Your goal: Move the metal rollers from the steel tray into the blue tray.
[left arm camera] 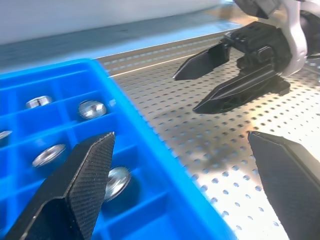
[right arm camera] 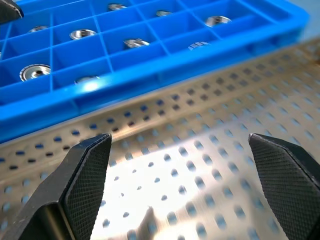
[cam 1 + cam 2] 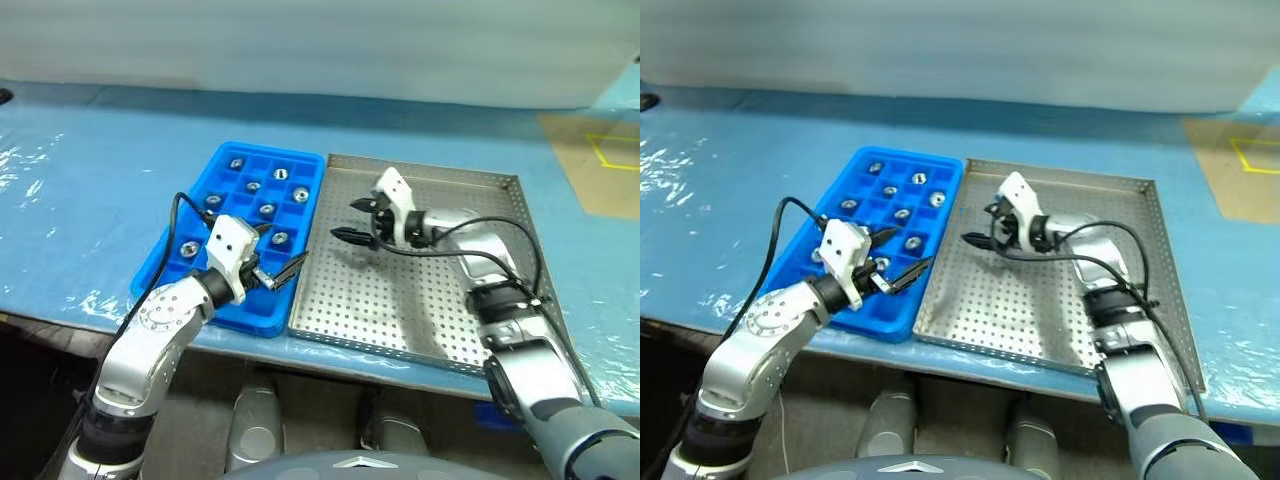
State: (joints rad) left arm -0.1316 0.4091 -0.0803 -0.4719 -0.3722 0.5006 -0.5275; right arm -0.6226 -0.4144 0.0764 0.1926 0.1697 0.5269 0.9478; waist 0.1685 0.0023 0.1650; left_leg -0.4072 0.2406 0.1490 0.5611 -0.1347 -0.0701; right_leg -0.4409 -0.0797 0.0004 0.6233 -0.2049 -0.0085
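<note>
Left eye view: the steel tray [image 3: 420,300] shows a bare perforated floor, and the metal rollers [image 3: 267,209] sit in compartments of the blue tray [image 3: 225,160] touching its left side. The right gripper [image 3: 352,220], jaws apart and empty, hovers over the steel tray, pointing toward the blue one. The left gripper [image 3: 272,262], also apart and empty, straddles the trays' shared edge, nearer the rollers. The left wrist view adds a roller just beside its finger; the task looks complete.

The near left compartments of the blue tray [image 3: 230,165] are hidden by the left gripper [image 3: 276,257] — the rollers' [image 3: 268,209] centre holes can be made out.
</note>
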